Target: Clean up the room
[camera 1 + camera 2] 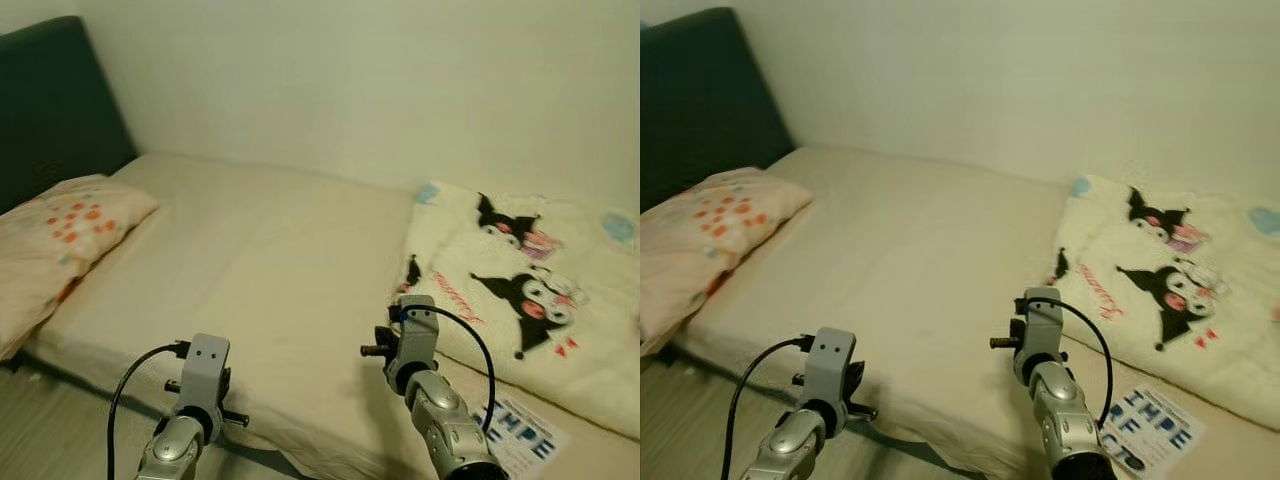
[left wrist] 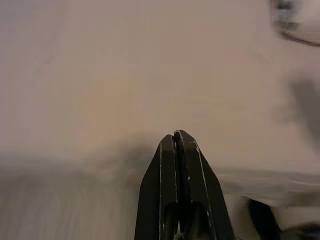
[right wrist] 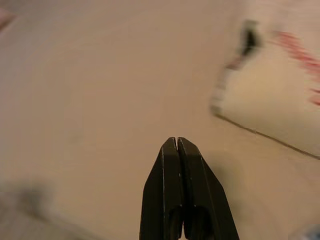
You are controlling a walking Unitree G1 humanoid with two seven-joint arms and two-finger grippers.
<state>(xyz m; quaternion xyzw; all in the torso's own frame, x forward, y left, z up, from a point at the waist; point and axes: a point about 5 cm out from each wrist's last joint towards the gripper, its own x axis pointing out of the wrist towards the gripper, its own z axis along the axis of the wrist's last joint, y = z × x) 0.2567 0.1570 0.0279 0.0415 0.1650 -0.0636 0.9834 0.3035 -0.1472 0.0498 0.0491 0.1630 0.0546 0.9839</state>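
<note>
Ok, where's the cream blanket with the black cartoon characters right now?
In the head views, the cream blanket with black cartoon characters lies flat on the beige mattress at the robot's right, against the wall, just beyond the right gripper.

Head stereo pair looks forward and down over the cream-sheeted bed (image 1: 270, 250), both eyes sharing it. Each wrist camera sits close above that bed, sighting along its closed black pincer: left pincer (image 2: 176, 136), right pincer (image 3: 175, 141).

A home bedroom, it seems: a cream-sheeted mattress (image 1: 260, 260) against a plain wall, a dark headboard (image 1: 50, 100) far left, an orange-dotted pillow (image 1: 55, 240), a cartoon-print blanket (image 1: 530, 280) right.
</note>
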